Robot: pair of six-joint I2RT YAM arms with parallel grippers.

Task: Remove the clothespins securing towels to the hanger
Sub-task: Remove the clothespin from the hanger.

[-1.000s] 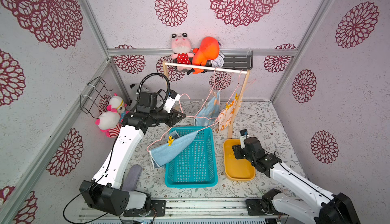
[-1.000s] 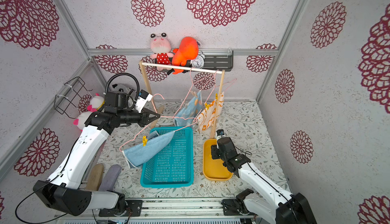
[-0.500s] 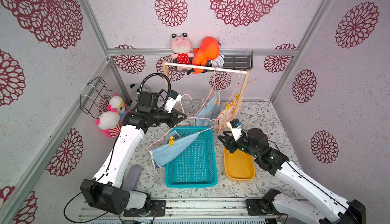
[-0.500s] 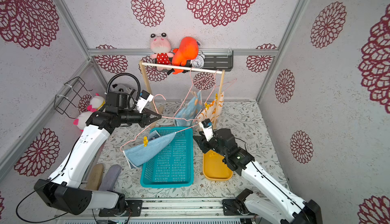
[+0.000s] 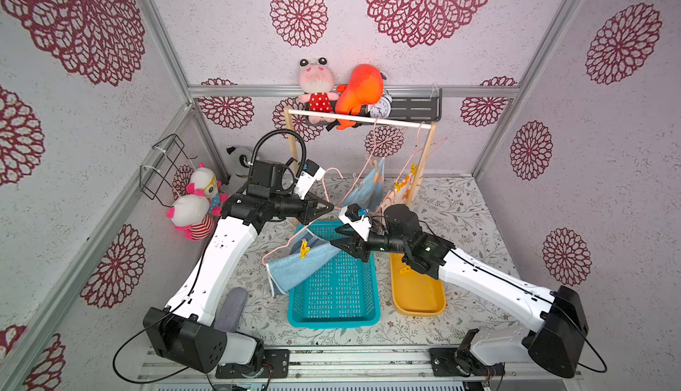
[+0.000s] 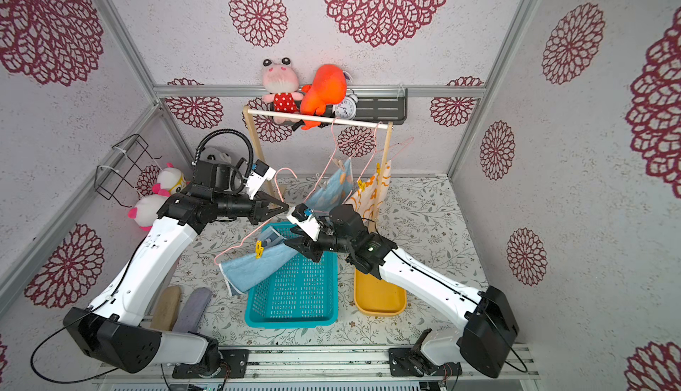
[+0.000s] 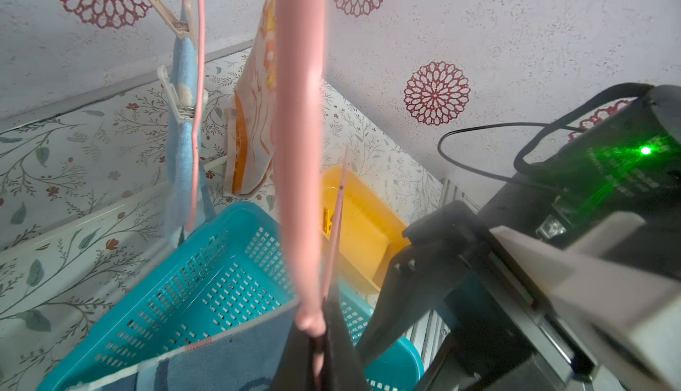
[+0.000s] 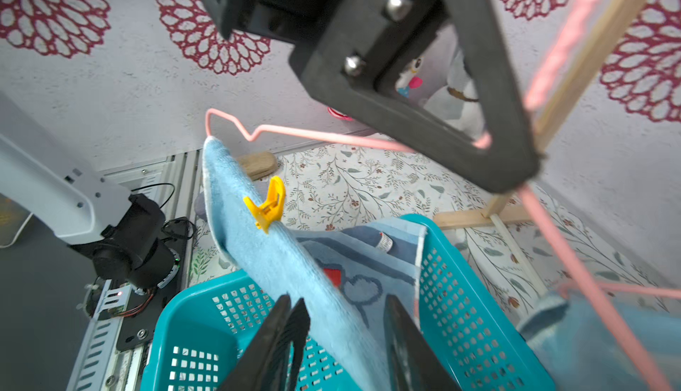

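My left gripper (image 5: 329,207) (image 7: 317,352) is shut on a pink wire hanger (image 5: 287,243) (image 7: 298,149) held tilted over the teal basket. A light blue towel (image 5: 294,267) (image 8: 287,260) hangs from it, pinned by a yellow clothespin (image 5: 304,249) (image 6: 259,249) (image 8: 267,203). My right gripper (image 5: 344,245) (image 8: 342,308) is open, its fingers either side of that towel's upper edge, a short way from the clothespin. On the rack hang another blue towel (image 5: 368,190) with a beige clothespin (image 5: 375,164), and a white-and-orange towel (image 5: 401,190) with a yellow clothespin (image 5: 412,170).
The teal basket (image 5: 333,297) stands under both grippers, with a yellow tray (image 5: 418,293) to its right holding a yellow clothespin (image 5: 405,269). The wooden rack (image 5: 359,120) stands behind. Plush toys (image 5: 195,205) and a wire basket (image 5: 166,164) line the left wall.
My right arm has swung from over the yellow tray leftward to the towel above the teal basket. The left gripper still holds the hanger in about the same place.
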